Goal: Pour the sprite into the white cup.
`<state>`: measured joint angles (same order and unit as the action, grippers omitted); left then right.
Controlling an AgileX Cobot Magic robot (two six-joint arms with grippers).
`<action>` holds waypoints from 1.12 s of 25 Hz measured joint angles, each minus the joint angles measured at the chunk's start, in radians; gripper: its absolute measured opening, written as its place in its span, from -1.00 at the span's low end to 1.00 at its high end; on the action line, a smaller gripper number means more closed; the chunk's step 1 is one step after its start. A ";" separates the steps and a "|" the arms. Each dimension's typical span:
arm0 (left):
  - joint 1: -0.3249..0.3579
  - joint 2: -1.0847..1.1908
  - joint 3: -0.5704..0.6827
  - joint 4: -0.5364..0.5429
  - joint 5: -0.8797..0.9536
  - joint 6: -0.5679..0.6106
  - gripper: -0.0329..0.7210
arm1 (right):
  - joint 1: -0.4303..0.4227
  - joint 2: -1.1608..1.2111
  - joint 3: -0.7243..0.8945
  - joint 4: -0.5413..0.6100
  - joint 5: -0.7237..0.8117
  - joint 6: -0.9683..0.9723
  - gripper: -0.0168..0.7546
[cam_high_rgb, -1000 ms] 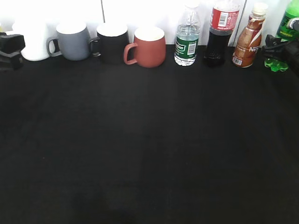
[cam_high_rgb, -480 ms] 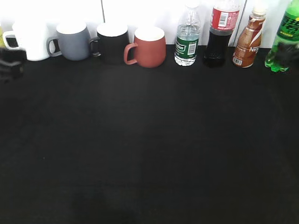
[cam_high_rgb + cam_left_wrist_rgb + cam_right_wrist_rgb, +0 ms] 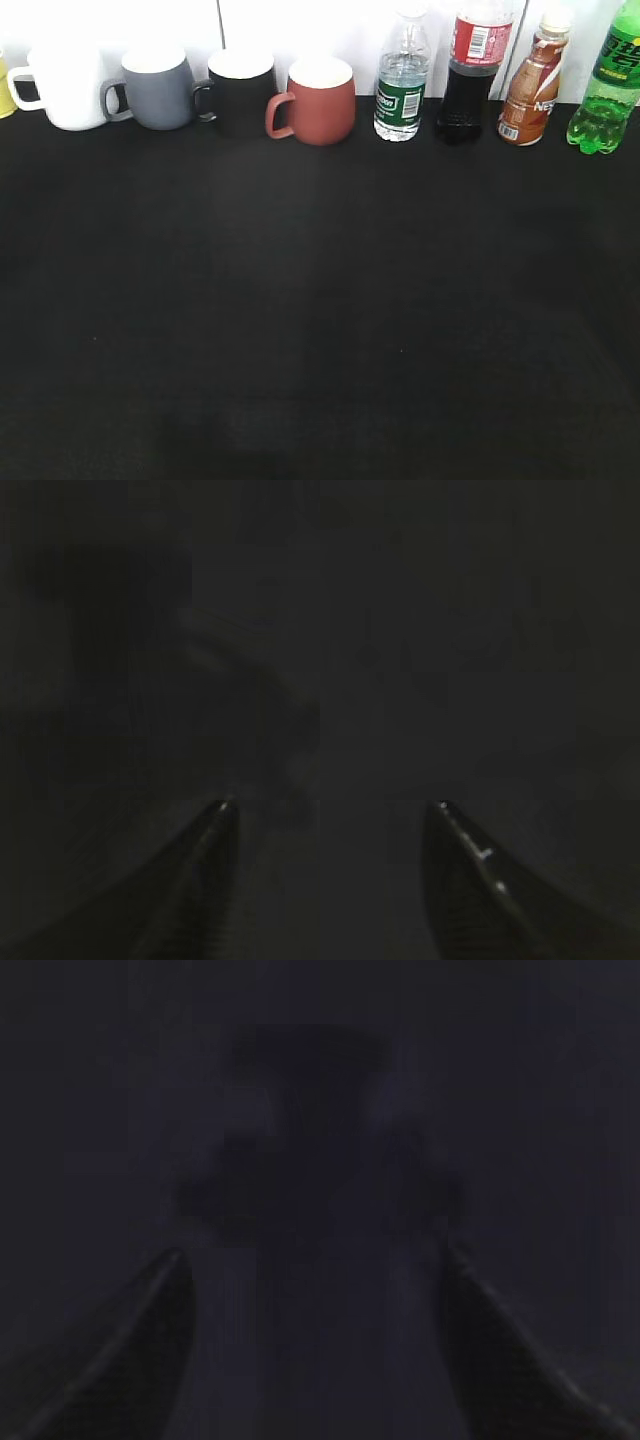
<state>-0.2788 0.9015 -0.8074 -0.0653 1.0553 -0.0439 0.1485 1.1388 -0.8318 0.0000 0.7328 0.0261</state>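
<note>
The sprite (image 3: 607,92), a bright green bottle, stands at the far right of the back row in the exterior view. The white cup (image 3: 66,86) stands at the far left of that row, handle to the left. Neither gripper shows in the exterior view. In the left wrist view my left gripper (image 3: 332,805) has its fingers wide apart over dark cloth, empty. In the right wrist view my right gripper (image 3: 315,1255) is also spread open over dark cloth, empty. Neither wrist view shows the bottle or the cup.
Along the back wall stand a grey mug (image 3: 156,88), a black mug (image 3: 240,92), a red mug (image 3: 318,100), a clear water bottle (image 3: 400,82), a cola bottle (image 3: 472,68) and a brown drink bottle (image 3: 532,86). A yellow thing (image 3: 5,92) peeks in at the left edge. A black cloth (image 3: 320,320) covers the table.
Both grippers, at the left and right edges near the white cup and the sprite a second ago, have left the exterior view. The cup and bottle stand uncovered.
</note>
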 joint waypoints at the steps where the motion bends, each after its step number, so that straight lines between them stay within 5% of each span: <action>1: 0.000 -0.082 0.000 0.001 0.049 0.000 0.26 | 0.019 -0.062 0.000 0.000 0.069 -0.004 0.48; 7: 0.000 -0.567 0.063 0.007 0.163 0.000 0.48 | 0.025 -0.636 0.007 0.000 0.439 -0.015 0.48; 12: 0.000 -0.775 0.214 0.009 0.170 0.000 0.48 | 0.025 -1.032 0.198 0.009 0.482 -0.013 0.55; 18: 0.000 -0.778 0.267 0.052 0.012 0.000 0.48 | 0.025 -1.071 0.321 0.000 0.346 -0.013 0.58; 28: 0.000 -0.775 0.270 0.052 0.001 0.000 0.39 | 0.025 -1.071 0.338 -0.007 0.312 -0.012 0.58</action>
<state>-0.2790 0.1264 -0.5378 -0.0129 1.0565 -0.0439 0.1736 0.0674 -0.4942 -0.0072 1.0445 0.0139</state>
